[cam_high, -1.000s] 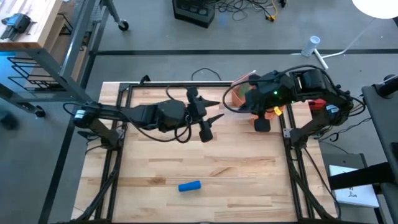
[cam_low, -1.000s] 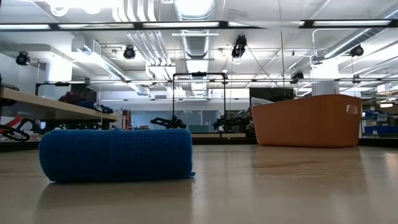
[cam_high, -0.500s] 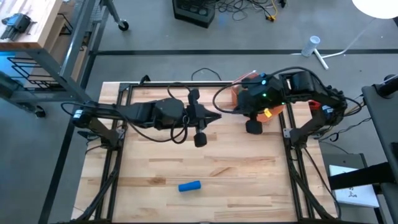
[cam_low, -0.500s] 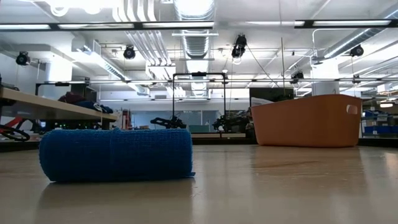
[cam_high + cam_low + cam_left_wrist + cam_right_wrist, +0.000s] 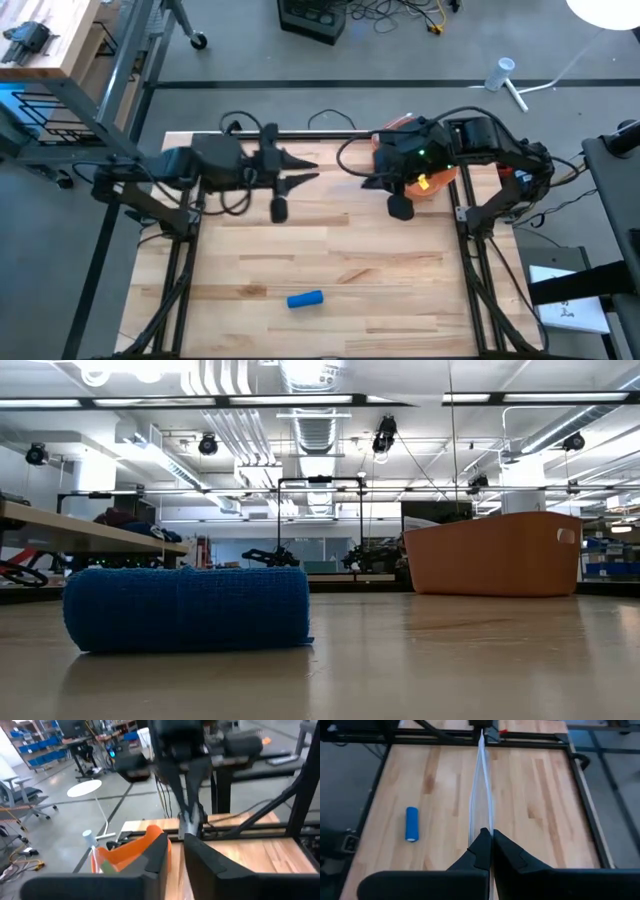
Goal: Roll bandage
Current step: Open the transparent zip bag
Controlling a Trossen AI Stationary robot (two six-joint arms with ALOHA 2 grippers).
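Bandage [image 5: 305, 298] is a tight blue roll, flat on its side on the counter [image 5: 400, 290], well away from the orange bin [image 5: 405, 123], on the near side of the bin and off toward the left arm. Nothing touches it. The low view [image 5: 187, 608] shows it wound up with a small tail edge at the base.

What changed in the last second:
- Left pincer [image 5: 303, 168] has pulled back, away from the bin and farther from the roll. It went from spread wide to narrow, nearly closed on the end of a thin clear plastic strip.
- Right pincer [image 5: 492, 849] has shifted a little but stays right at the bin, tips pressed together on the strip's other end.

Read: the left arm is pulling back while the right stays out, neither is reaching for the roll. Looks like rolling is finished but the arms are still handling the plastic strip. If the tail needs tucking, that step isn't being set up.
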